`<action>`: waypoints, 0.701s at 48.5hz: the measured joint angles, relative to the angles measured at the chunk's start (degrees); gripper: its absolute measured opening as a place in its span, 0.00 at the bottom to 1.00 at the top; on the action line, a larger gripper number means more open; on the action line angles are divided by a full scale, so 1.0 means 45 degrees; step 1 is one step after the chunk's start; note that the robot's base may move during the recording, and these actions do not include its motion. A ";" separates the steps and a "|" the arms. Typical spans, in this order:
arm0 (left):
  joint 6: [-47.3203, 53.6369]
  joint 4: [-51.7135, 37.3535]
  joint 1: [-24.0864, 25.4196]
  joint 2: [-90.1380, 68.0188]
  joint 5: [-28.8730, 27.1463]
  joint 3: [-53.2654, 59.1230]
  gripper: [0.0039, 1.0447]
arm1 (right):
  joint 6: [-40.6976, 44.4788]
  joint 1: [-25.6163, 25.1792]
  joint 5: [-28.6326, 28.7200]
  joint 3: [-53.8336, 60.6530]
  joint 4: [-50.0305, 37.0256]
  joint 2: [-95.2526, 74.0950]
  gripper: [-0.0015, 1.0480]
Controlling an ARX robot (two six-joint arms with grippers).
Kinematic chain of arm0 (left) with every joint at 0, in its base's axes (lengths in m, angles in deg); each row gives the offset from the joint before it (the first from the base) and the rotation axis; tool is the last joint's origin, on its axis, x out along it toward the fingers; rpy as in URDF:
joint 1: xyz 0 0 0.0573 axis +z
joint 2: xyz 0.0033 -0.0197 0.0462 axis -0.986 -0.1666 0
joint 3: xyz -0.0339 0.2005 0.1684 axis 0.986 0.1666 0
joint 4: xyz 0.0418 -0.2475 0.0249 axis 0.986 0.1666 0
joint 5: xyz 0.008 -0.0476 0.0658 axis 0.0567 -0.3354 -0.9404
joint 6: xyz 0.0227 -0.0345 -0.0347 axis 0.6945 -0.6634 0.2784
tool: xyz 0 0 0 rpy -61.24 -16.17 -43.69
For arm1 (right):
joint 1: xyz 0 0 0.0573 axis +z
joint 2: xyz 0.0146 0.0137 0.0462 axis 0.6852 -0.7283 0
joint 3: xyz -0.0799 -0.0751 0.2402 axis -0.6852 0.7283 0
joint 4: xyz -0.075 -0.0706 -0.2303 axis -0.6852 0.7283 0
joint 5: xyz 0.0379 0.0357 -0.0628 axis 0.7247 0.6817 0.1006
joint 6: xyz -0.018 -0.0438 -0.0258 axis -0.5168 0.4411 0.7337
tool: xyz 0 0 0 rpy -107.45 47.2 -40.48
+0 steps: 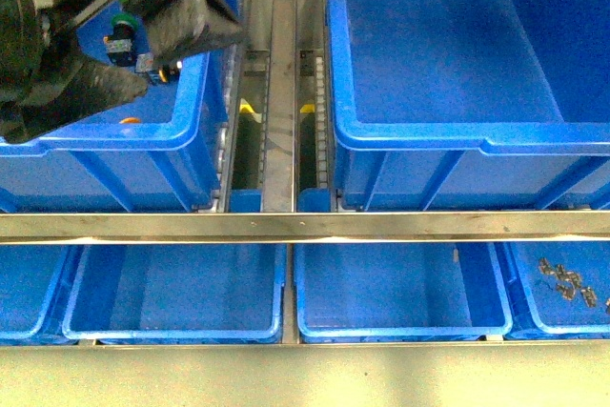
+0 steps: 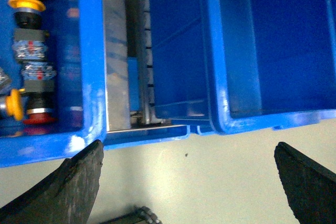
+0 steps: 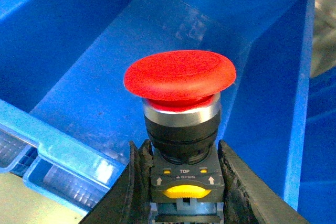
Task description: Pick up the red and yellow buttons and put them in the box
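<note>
Pinching the red button (image 3: 179, 77) by its black body keeps the cap upright and clear, so I hold it in the right end effector (image 3: 184, 190) above the box (image 3: 89, 61). The left end effector (image 2: 189, 187) hangs spread, empty.

Left pincer (image 2: 188, 149) gapes near buttons (image 2: 26, 4) in bin (image 2: 92, 77).

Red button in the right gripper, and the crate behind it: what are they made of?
The red button: matte cap, probably moulded plastic; shiny collar beneath looks metal; black body seems plastic. The crate: smooth blue plastic, slightly glossy, with soft reflections.
</note>
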 joint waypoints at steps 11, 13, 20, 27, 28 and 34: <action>0.0369 -0.0976 0.0010 0.0097 -0.0350 0.0481 0.93 | -0.0981 -0.0525 0.0141 -0.0092 0.0631 0.0593 0.25; 0.0408 -0.1098 -0.0058 0.0102 -0.0340 0.0481 0.93 | -0.1103 -0.0656 0.0121 -0.0102 0.0729 0.0670 0.25; 0.0505 -0.1190 -0.0102 0.0107 -0.0272 0.0481 0.93 | -0.1530 -0.0996 -0.0044 -0.0102 0.0860 0.0962 0.25; 0.0651 -0.1248 -0.0097 0.0107 -0.0044 0.0534 0.93 | -0.1734 -0.1132 -0.0155 -0.0102 0.0918 0.1132 0.25; 0.0656 -0.1248 -0.0078 0.0107 -0.0010 0.0563 0.93 | -0.1749 -0.1141 -0.0175 -0.0102 0.0942 0.1132 0.25; 0.0670 -0.1248 0.0053 0.0097 0.0005 0.0661 0.93 | -0.1831 -0.1146 -0.0194 -0.0102 0.0952 0.1146 0.25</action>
